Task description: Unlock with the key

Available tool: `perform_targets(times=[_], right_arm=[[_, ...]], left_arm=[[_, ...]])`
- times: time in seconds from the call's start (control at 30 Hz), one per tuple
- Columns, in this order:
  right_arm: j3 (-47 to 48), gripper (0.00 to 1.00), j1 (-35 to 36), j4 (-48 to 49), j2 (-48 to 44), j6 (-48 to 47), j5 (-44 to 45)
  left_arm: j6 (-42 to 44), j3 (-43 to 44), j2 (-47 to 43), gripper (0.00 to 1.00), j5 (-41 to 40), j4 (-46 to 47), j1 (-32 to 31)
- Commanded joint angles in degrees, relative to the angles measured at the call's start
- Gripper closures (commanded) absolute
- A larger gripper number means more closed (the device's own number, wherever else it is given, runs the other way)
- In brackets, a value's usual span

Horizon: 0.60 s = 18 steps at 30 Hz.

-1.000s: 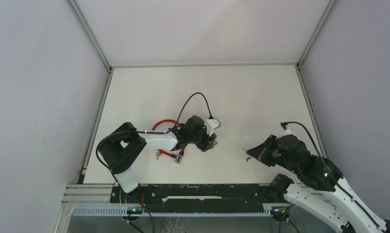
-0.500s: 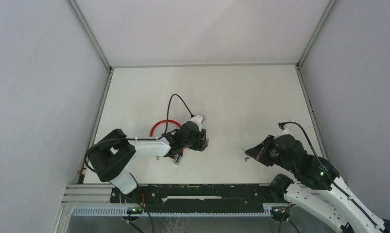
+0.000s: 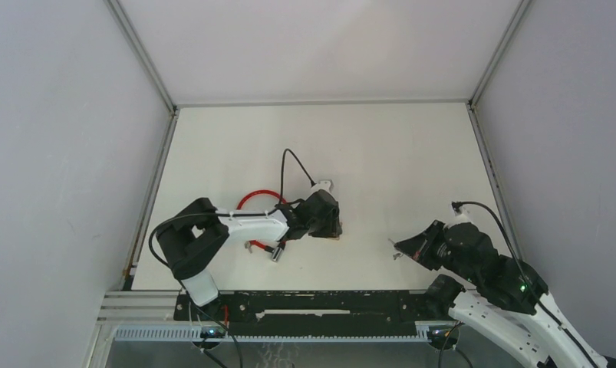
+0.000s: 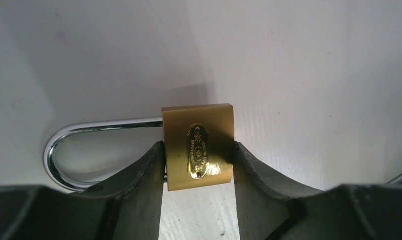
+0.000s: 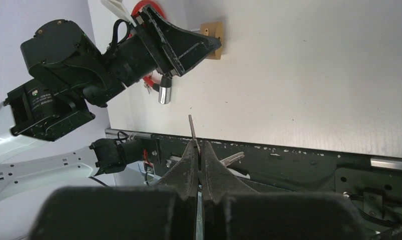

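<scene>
Left end effector (image 4: 198, 150): clamped across small brass padlock (image 4: 198, 125) body; dense, slippery-looking.
Right end effector (image 5: 201, 149): pinching thin silver key (image 5: 190, 125); light, stiff.

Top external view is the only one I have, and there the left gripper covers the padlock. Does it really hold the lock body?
Observer: Yes. In the left wrist view the left gripper is shut on the brass padlock, clamping the body at its two sides.
Operator: Is the shackle closed?
Observer: One leg of the shackle enters the body. The other leg runs behind the gripper, so I cannot tell.
Operator: Does the right gripper have the key?
Observer: Yes. In the right wrist view the right gripper is shut on the key. The blade sticks out past the fingertips, well apart from the padlock.
</scene>
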Motion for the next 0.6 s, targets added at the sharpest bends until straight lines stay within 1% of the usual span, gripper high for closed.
perform_targets(times=[0.0, 0.13, 0.2, 0.23, 0.27, 0.37, 0.43, 0.53, 0.57], right_arm=[[0.18, 1.0, -0.38, -1.83, -1.28, 1.58, 0.99], [0.18, 1.0, -0.28, -2.83, -1.51, 1.59, 0.71], [0.18, 1.0, -0.31, -3.03, -1.63, 1.58, 0.71], [0.18, 1.0, -0.28, -3.04, -1.72, 1.59, 0.78], [0.18, 1.0, -0.29, -3.09, -1.78, 1.57, 0.86], [0.17, 1.0, -0.35, -3.12, -1.73, 1.39, 1.06], [0.17, 1.0, -0.31, -3.06, -1.67, 1.28, 1.12], [0.17, 1.0, -0.29, -3.04, -1.65, 0.76, 1.02], [0.18, 1.0, -0.28, -2.97, -1.65, 0.56, 0.98]], left_arm=[[-4.54, -1.23, 4.29, 0.49, 5.12, -11.82, -2.48], [-0.73, -0.7, 3.18, 0.32, 5.33, -12.06, -2.53], [1.91, -0.33, 2.21, 0.25, 5.85, -12.15, -2.53], [3.26, -0.07, 1.58, 0.18, 6.05, -12.41, -2.53], [4.82, 0.17, 0.84, 0.16, 6.37, -12.67, -2.53], [13.27, 1.69, -2.56, 0.14, 6.48, -14.59, -2.54], [20.06, 2.14, -6.29, 0.13, 4.98, -15.78, -2.53], [32.38, 0.54, -14.65, 0.11, 3.23, -15.11, -2.53], [37.08, -0.19, -17.27, 0.1, 4.29, -14.67, -2.53]])
